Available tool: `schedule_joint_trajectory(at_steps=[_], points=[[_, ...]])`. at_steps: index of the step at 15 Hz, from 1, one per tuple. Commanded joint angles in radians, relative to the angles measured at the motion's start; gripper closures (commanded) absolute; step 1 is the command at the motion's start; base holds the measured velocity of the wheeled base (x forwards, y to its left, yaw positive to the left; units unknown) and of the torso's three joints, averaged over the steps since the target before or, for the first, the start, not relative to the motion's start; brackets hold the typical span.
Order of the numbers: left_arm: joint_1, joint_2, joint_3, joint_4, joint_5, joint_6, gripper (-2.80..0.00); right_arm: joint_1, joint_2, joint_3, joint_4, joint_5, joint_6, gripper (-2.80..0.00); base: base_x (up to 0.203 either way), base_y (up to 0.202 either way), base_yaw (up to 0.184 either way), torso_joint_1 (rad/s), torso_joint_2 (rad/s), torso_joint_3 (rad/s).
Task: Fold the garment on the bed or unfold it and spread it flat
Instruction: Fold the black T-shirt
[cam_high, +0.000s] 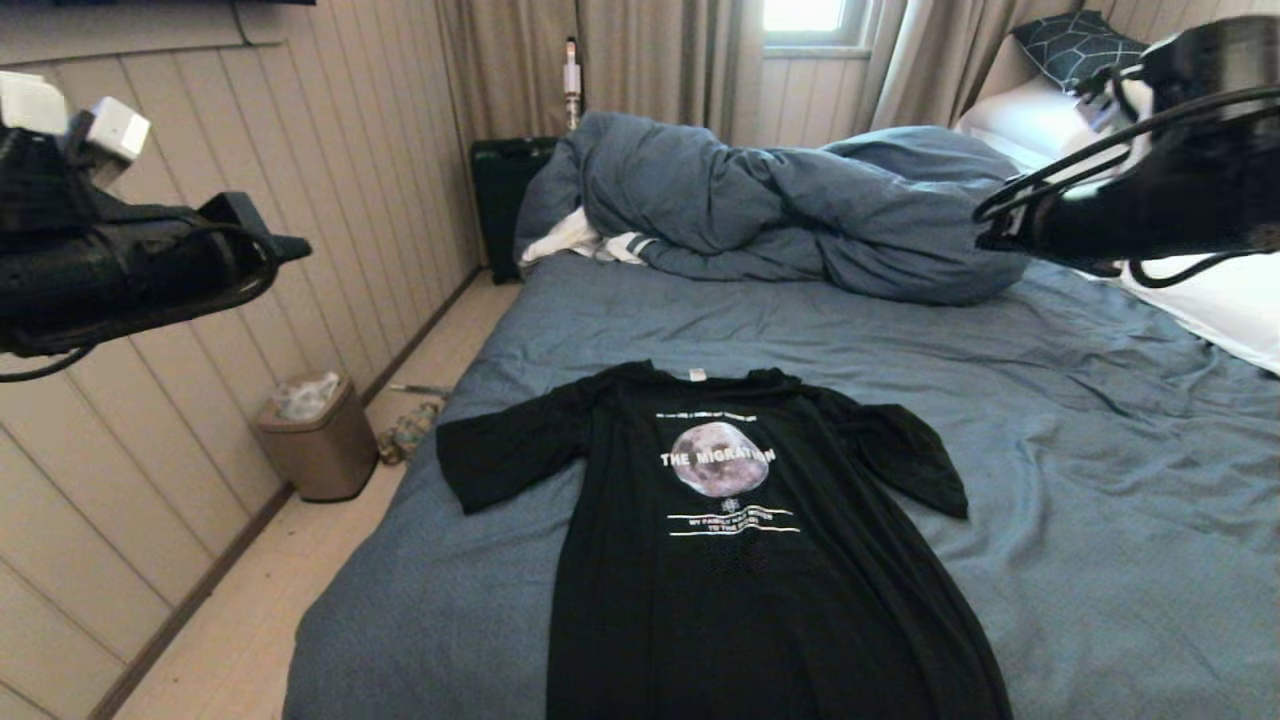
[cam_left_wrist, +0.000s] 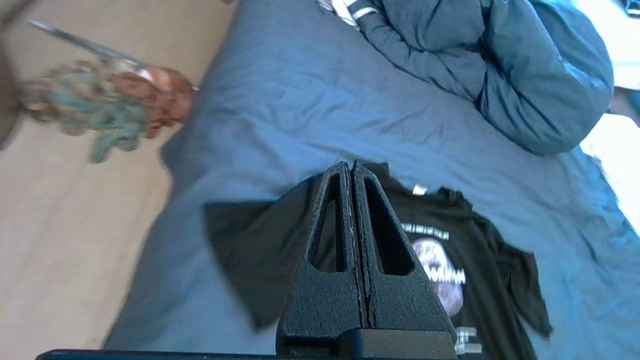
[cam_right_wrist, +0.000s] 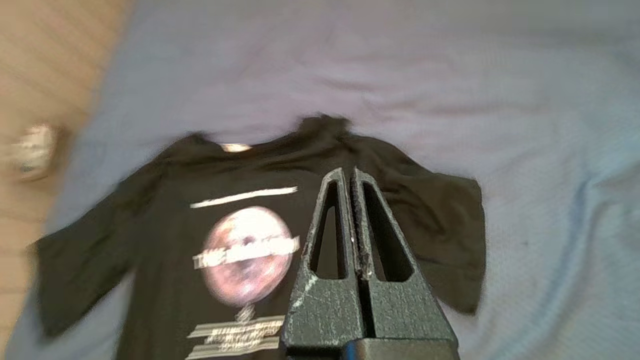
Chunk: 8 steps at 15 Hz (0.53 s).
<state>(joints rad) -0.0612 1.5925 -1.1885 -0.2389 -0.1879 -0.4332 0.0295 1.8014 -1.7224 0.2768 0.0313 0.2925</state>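
Left claw (cam_left_wrist: 351, 167) pressed together, nothing held, raised above bed's left edge. Right claw (cam_right_wrist: 349, 175) likewise pressed together, empty, raised over bed to right of shirt. Black T-shirt (cam_high: 740, 540) spread flat, print up, on blue-grey sheet of bed (cam_high: 1100, 520); bunched duvet (cam_high: 780, 200) beyond collar.

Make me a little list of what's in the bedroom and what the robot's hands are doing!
T-shirt: black, moon print, spread flat, print up
Bed: blue-grey sheet, wrinkled
Duvet: bunched up beyond the T-shirt
Pillows: white, at the head of the bed
Bin: on the floor beside the bed
Left gripper: fingers shut, empty, above the bed's left edge
Right gripper: fingers shut, empty, above the bed to the right of the T-shirt
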Motion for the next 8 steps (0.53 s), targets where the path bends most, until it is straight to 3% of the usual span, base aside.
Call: schedule_joint_trajectory(at_steps=[1,4,6,8], points=[[-0.024,0.145,-0.027,-0.034,-0.001,-0.018,0.0,-0.036,0.215,-0.087,0.012,0.0,0.015,0.0,0.0,0.0,0.0,0.0,0.0,0.0],[-0.031,0.171,-0.013,-0.046,-0.002,-0.037,0.0,-0.107,0.298,-0.131,0.026,0.001,0.039,0.0,0.0,0.0,0.0,0.0,0.0,0.0],[-0.031,0.175,-0.005,-0.046,-0.002,-0.083,0.0,-0.111,0.302,-0.098,0.028,0.001,0.043,0.0,0.0,0.0,0.0,0.0,0.0,0.0],[-0.031,0.17,0.022,-0.048,-0.004,-0.09,0.0,-0.114,0.336,-0.088,0.027,-0.005,0.041,0.0,0.0,0.0,0.0,0.0,0.0,0.0]])
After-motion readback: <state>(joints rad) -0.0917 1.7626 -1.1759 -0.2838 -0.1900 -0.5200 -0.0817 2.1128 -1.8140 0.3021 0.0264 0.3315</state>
